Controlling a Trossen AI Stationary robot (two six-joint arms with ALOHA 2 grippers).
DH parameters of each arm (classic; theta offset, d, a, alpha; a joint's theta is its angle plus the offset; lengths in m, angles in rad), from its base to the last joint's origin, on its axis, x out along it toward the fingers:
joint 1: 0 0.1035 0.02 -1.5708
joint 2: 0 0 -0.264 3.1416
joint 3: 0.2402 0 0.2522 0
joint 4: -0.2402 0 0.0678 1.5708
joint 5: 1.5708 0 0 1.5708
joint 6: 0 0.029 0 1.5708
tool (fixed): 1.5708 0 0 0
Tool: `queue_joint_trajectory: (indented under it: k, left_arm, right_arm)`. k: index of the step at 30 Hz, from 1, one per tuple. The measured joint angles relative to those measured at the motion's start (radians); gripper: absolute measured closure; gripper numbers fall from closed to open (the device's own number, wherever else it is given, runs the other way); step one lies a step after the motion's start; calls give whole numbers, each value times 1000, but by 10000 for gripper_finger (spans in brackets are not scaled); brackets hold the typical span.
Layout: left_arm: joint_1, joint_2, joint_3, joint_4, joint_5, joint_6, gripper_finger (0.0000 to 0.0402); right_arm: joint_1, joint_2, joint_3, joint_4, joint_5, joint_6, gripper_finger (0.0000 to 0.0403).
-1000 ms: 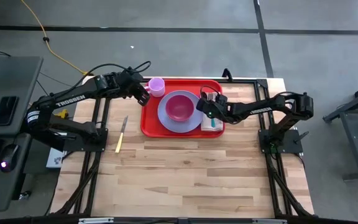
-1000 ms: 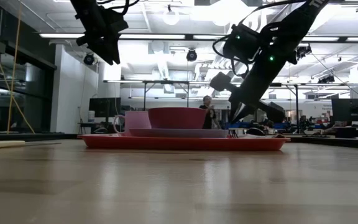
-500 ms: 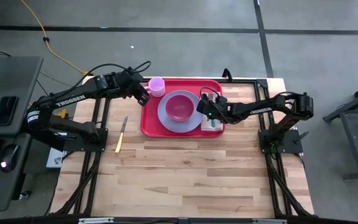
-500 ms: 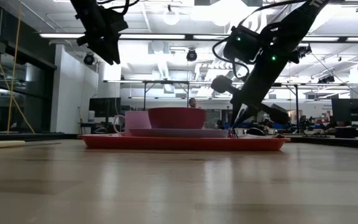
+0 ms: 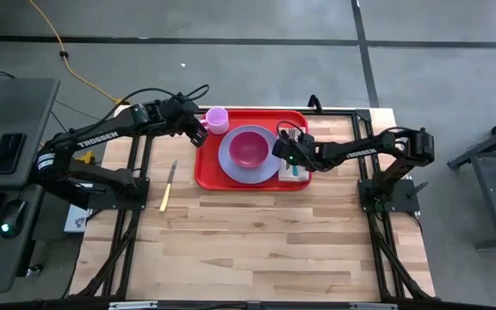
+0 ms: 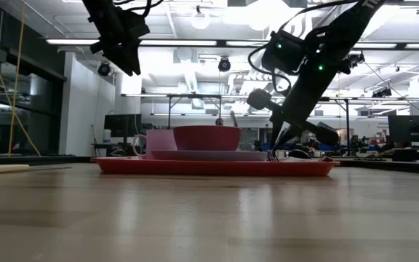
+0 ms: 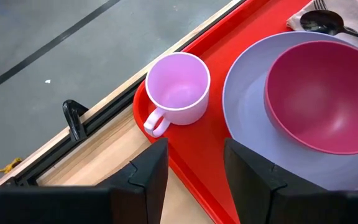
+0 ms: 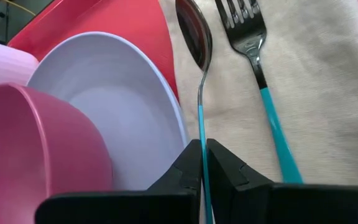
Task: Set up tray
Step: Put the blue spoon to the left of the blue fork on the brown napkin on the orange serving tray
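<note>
The red tray [image 5: 207,176] lies at the table's far middle. It carries a lavender plate [image 5: 228,162] with a pink bowl [image 5: 249,148], a pink cup [image 5: 217,118] and a tan napkin [image 8: 316,93]. A fork [image 8: 260,68] with a teal handle lies on the napkin. My right gripper [image 5: 284,155] is low over the napkin beside the plate, shut on a spoon [image 8: 194,31]. My left gripper [image 7: 194,171] hangs open, high above the tray's left rim next to the cup. My right gripper pinches the spoon's thin teal handle [image 8: 201,118] between its two fingers [image 8: 185,165], which lie along the handle. The spoon points away from the fingers, its bowl over the napkin's edge next to the plate. I cannot tell whether the bowl rests on the napkin.
A knife with a yellow handle [image 5: 169,185] lies on the bare wood left of the tray. The near half of the table is free wood. A desk with a keyboard and mouse stands off the table's left side.
My right gripper has turned at the wrist and sunk a little toward the napkin, still holding the spoon. The left arm and the things on the tray have kept still.
</note>
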Motion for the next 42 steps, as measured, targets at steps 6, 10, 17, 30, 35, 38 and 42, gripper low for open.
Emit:
queue_joint_trajectory:
  k: [6,10,17,30,35,38,42]
  left_arm:
    - [0,0,0,0,0,0,220]
    - [0,0,0,0,0,7,220]
    - [0,0,0,0,0,7,220]
    - [0,0,0,0,0,7,220]
    - [0,0,0,0,-6,8,220]
    - [0,-4,0,-2,-8,29,220]
    - [0,-17,1,-20,-9,44,220]
  right_arm:
    - [-2,0,0,-7,-17,-12,402]
    - [-2,0,0,-13,-28,-12,397]
    - [-2,0,0,-30,-16,-14,336]
    - [-17,0,-1,20,-9,-112,307]
    - [-28,-21,-1,57,-7,-184,318]
    - [-46,-62,-1,54,-5,-246,325]
    - [-75,-124,-1,35,13,-350,333]
